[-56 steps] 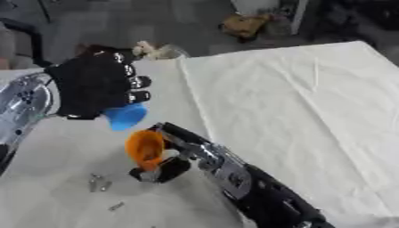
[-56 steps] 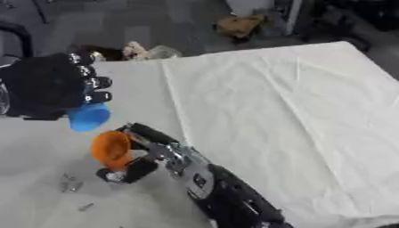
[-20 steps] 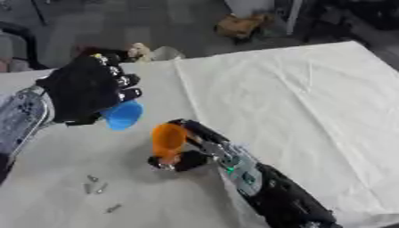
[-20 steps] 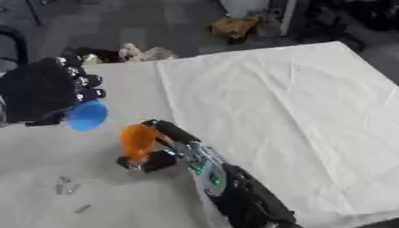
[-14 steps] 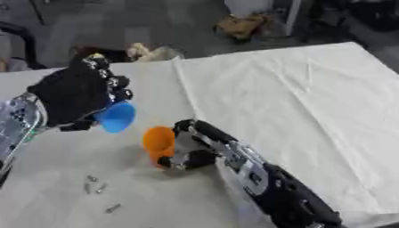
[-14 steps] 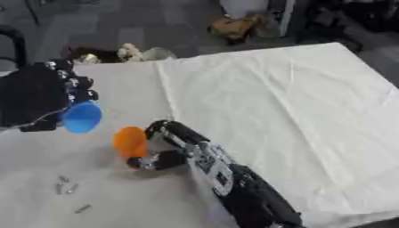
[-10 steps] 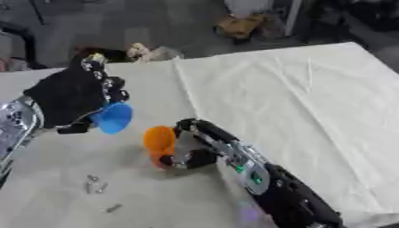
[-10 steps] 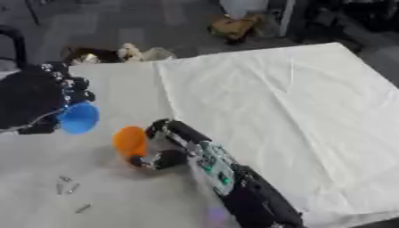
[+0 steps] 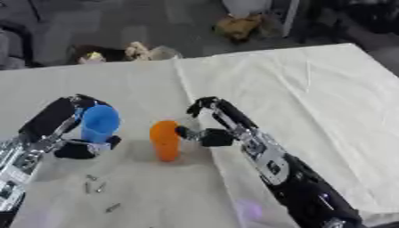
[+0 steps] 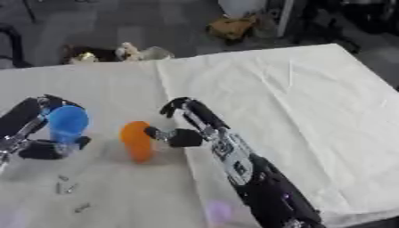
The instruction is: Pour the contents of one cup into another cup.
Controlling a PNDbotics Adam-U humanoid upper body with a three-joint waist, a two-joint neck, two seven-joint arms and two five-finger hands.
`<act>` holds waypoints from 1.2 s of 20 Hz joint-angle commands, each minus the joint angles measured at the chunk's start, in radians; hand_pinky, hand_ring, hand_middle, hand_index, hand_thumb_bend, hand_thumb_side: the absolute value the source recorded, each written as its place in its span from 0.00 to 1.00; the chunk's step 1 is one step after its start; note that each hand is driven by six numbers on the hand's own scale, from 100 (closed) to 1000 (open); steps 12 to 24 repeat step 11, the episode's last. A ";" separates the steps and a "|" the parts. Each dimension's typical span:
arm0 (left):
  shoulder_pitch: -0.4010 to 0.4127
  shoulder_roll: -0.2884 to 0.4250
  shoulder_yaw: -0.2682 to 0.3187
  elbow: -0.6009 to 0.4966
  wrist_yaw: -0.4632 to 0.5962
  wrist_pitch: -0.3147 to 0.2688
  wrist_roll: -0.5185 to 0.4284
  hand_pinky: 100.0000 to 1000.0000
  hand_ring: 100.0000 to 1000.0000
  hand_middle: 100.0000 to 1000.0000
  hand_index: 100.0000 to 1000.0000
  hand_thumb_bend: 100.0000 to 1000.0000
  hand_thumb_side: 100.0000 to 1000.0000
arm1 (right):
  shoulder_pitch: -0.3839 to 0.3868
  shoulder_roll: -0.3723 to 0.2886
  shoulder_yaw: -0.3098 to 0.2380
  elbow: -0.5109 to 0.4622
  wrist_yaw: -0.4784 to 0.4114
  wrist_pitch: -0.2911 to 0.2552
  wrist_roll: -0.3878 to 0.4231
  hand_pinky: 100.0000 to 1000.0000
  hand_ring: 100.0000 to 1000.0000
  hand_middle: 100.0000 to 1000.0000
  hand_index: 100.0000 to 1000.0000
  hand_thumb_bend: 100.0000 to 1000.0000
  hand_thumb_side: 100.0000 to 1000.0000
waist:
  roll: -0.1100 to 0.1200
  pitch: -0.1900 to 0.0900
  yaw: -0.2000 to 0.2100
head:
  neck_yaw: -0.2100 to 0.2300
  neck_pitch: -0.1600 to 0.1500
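Observation:
A blue cup stands about upright at the left, just above the table, and my left hand is curled round it from the left. To its right an orange cup stands upright on the table. My right hand is beside the orange cup on its right. Its fingers arch above and clear of the cup, and its thumb is at the cup's side. What is inside the cups is hidden.
Several small metal bits lie on the table in front of the blue cup. A creased white cloth covers the table's right half. Beyond the far edge, clutter lies on the floor.
My left hand has come down and turned the blue cup from tilted to upright. The orange cup now stands on the table, and my right hand's fingers have spread away from it.

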 commanded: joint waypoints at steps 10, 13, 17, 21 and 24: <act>0.026 0.007 0.067 -0.015 0.169 0.029 0.064 0.51 0.57 0.63 0.83 0.84 0.63 | -0.003 -0.026 -0.005 -0.057 -0.034 0.025 -0.016 0.86 0.89 0.51 0.69 0.42 0.70 | 0.002 -0.012 0.003 | -0.002 0.000; 0.029 0.012 0.072 -0.020 0.165 0.025 0.068 0.62 0.71 0.76 0.87 1.00 0.60 | -0.001 -0.027 -0.007 -0.056 -0.035 0.026 -0.017 0.85 0.88 0.50 0.68 0.40 0.70 | 0.003 -0.013 0.006 | -0.007 0.000; 0.029 0.012 0.072 -0.020 0.165 0.025 0.068 0.62 0.71 0.76 0.87 1.00 0.60 | -0.001 -0.027 -0.007 -0.056 -0.035 0.026 -0.017 0.85 0.88 0.50 0.68 0.40 0.70 | 0.003 -0.013 0.006 | -0.007 0.000; 0.029 0.012 0.072 -0.020 0.165 0.025 0.068 0.62 0.71 0.76 0.87 1.00 0.60 | -0.001 -0.027 -0.007 -0.056 -0.035 0.026 -0.017 0.85 0.88 0.50 0.68 0.40 0.70 | 0.003 -0.013 0.006 | -0.007 0.000; 0.029 0.012 0.072 -0.020 0.165 0.025 0.068 0.62 0.71 0.76 0.87 1.00 0.60 | -0.001 -0.027 -0.007 -0.056 -0.035 0.026 -0.017 0.85 0.88 0.50 0.68 0.40 0.70 | 0.003 -0.013 0.006 | -0.007 0.000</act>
